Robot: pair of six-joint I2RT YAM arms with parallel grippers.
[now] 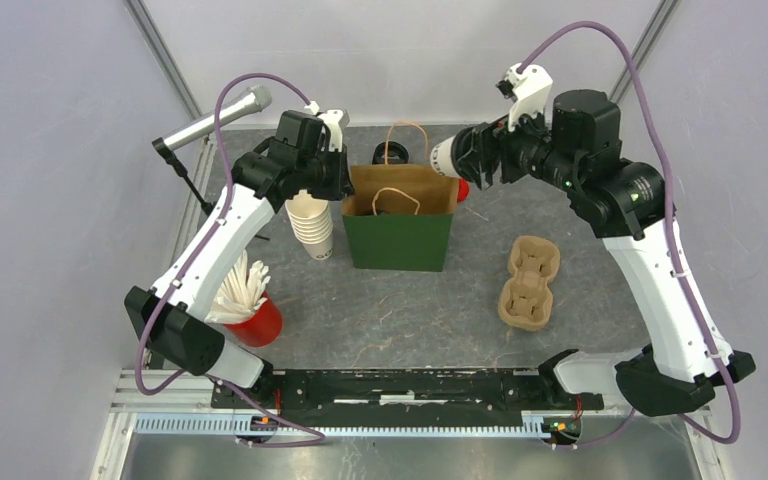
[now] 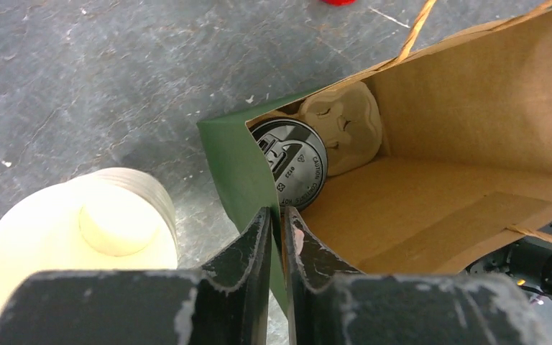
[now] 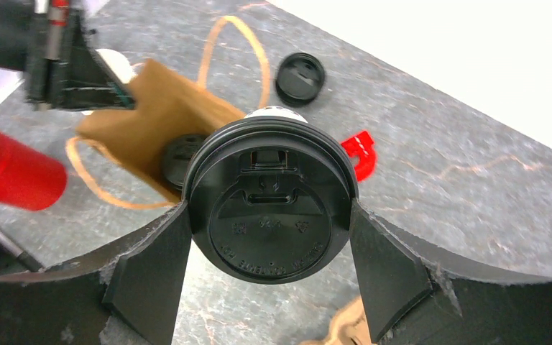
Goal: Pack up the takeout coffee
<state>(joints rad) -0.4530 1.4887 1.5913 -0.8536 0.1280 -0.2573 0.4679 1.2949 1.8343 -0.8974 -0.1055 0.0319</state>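
Right gripper [image 3: 269,233] clamps lidded cup [image 3: 269,190] at its sides; paper wall likely light, crushable, so hold just under rim, gently. Left gripper [image 2: 277,231] pinches bag [image 2: 474,108] edge.

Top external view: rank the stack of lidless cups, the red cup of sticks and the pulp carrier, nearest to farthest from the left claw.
1. Stack of lidless paper cups: just below the left claw, left of the green paper bag.
2. Red cup of white sticks: near-left, beside the left arm's base.
3. Pulp cup carrier: right of the bag, farthest.
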